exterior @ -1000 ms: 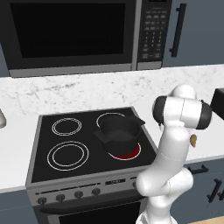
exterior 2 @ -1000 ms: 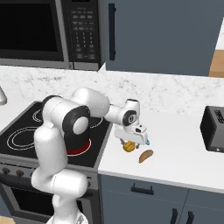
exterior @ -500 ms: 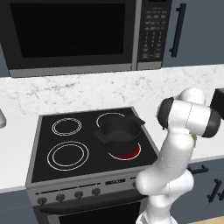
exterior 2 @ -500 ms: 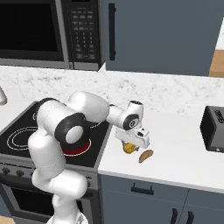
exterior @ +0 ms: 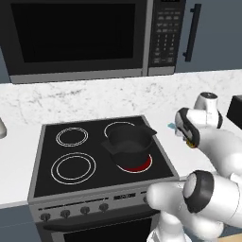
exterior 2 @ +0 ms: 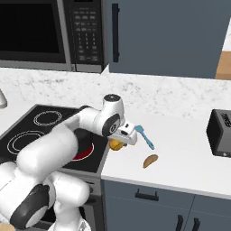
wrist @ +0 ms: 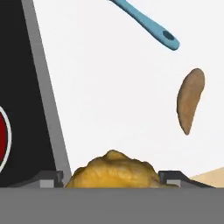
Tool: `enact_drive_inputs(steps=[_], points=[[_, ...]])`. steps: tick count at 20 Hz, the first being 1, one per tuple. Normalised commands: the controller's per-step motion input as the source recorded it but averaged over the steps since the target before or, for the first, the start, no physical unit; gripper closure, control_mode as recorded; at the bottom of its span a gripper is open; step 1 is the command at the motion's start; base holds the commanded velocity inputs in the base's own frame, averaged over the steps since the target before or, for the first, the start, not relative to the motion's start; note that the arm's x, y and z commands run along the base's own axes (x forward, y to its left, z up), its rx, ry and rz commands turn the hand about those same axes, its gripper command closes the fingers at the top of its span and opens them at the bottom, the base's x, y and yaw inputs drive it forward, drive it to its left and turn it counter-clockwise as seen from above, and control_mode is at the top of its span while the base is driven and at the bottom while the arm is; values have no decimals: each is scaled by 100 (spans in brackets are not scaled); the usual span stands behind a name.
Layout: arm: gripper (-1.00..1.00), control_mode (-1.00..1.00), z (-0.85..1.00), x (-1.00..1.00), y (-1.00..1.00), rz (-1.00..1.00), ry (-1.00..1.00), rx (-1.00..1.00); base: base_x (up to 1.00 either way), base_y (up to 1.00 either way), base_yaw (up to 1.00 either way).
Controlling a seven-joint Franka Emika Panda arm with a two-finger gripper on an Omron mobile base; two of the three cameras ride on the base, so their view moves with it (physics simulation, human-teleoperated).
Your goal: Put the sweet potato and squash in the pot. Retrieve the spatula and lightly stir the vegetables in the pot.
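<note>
Arm reached low over the white counter (exterior 2: pixel 180 149), just right of the stove (exterior: pixel 99 156). Gripper (exterior 2: pixel 118 143) pointed down, its fingers clasping the lumpy yellow squash (wrist: pixel 114 173). Sweet potato (exterior 2: pixel 150 160) and blue spatula (exterior 2: pixel 145 136) lay nearby on the counter. Black pot (exterior: pixel 130 142) sat on the glowing burner; contents not discernible.

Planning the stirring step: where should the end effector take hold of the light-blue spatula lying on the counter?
Probably mid-handle, coming straight down from above. The slim light-blue spatula lies flat on the white counter, its thin straight handle the easiest part to pinch across, with its end close to the elongated brown sweet potato.
</note>
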Motion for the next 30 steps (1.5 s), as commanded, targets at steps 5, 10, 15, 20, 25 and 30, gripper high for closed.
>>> enact_drive_inputs(steps=[5,10,15,20,25,30], points=[[100,-100,100,-9,100,9,-8,-5,0,0,0],[100,-100,100,-1,100,7,-1,0,0,0,0],[100,-100,53,8,98,12,7,8,0,0,0],[100,-100,-45,55,97,4,7,0,0,0,0],[100,-100,-94,60,31,0,0,0,0,0,0],[-100,-100,-45,20,11,0,-2,0,0,0,0]])
